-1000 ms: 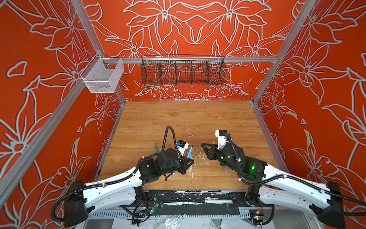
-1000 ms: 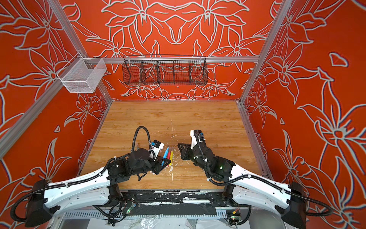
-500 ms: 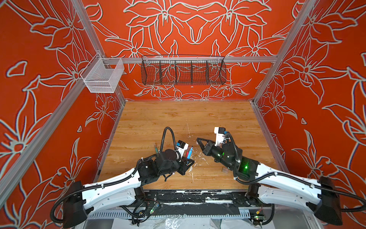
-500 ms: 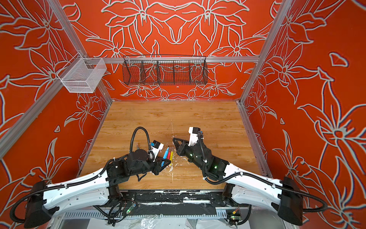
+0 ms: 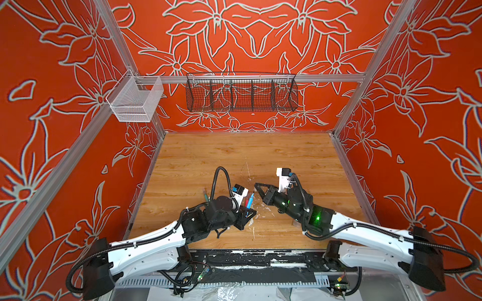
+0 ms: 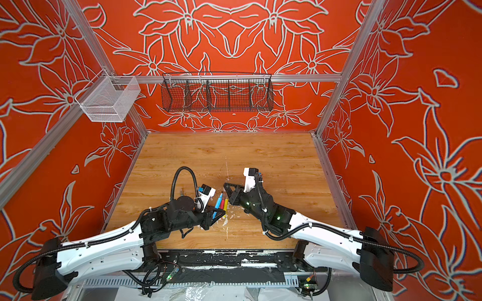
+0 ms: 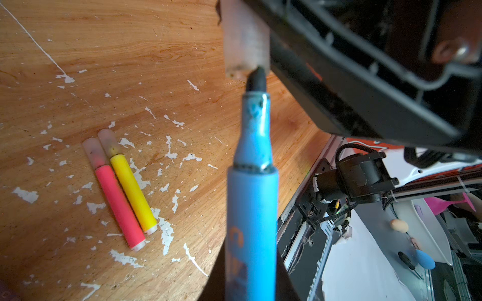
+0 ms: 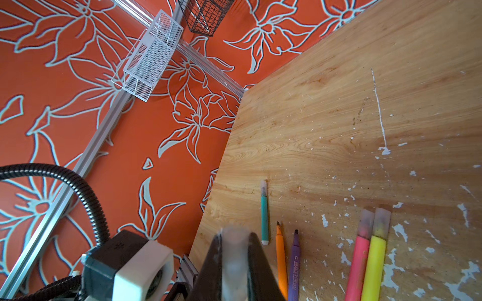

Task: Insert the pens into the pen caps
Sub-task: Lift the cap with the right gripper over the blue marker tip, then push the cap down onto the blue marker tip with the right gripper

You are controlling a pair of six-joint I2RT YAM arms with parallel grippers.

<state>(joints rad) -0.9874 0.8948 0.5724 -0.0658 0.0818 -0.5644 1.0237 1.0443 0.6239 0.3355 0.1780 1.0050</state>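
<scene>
Where blue pen (image 7: 251, 208) meets cap (image 7: 246, 39) (v. blurry), fit unclear.

Orange-red walls (image 5: 260, 39) traced with pale grey-white flower outlines surround a honey-brown wood-grain desk (image 5: 234, 156) speckled with white flecks. The blue pen (image 7: 251, 208) shows a dark tip and orange lettering; the cap (image 7: 245, 39) at its tip is frosted and colourless. A pink-red pen (image 7: 117, 200) and a yellow pen (image 7: 133, 190) wear cloudy clear caps (image 7: 91, 148) tinted by the tips inside. A teal-green pen (image 8: 264, 216), an orange pen (image 8: 281, 258) and a purple pen (image 8: 294, 263) complete the palette, the last two dark-tipped. One wire basket (image 5: 241, 95) is black, one mesh basket (image 5: 135, 100) white. The robot arms (image 5: 146, 250) are white with black joints and black hoses.
</scene>
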